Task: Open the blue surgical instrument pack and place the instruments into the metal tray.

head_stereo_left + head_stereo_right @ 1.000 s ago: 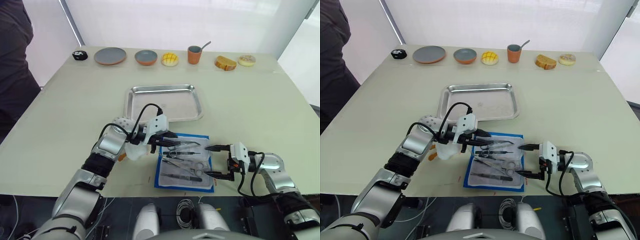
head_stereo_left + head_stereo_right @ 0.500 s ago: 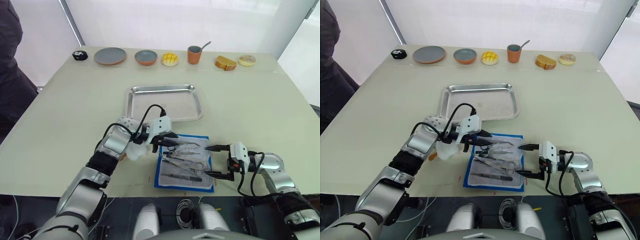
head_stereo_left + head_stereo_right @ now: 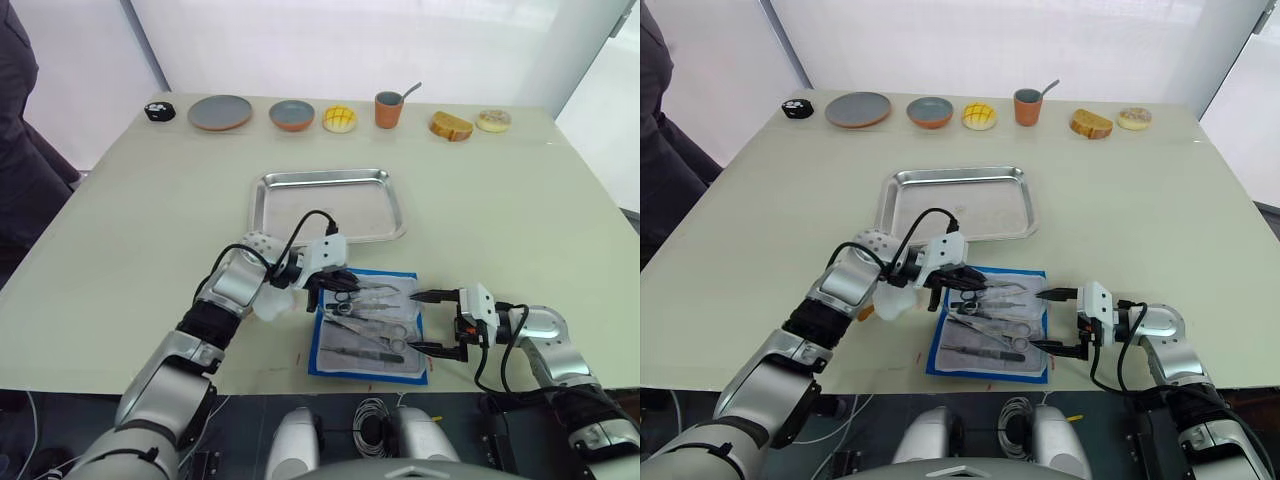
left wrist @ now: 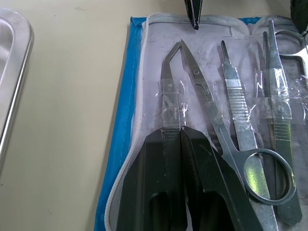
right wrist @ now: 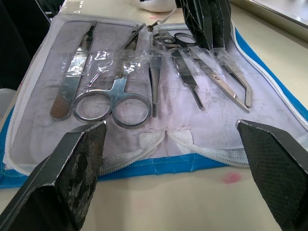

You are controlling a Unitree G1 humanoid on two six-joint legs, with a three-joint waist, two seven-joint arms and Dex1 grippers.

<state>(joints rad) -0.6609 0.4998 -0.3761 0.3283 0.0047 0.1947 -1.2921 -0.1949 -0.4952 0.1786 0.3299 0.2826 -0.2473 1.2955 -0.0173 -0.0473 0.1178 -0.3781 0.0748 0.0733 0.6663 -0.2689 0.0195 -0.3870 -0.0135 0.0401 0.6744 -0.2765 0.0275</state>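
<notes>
Roughly six instruments [image 5: 126,91] lie on one opened pack [image 3: 322,358]; left hand [image 4: 180,139] clenched on tweezers [image 4: 169,77]; right hand [image 3: 428,322] released.

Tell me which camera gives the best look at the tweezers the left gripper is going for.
The left wrist view: the tweezers lie close up under clear plastic, with the left gripper shut on their handle end. The right wrist view shows them from the far side, partly behind the fingers. In the eye views they are small but still visible.
</notes>
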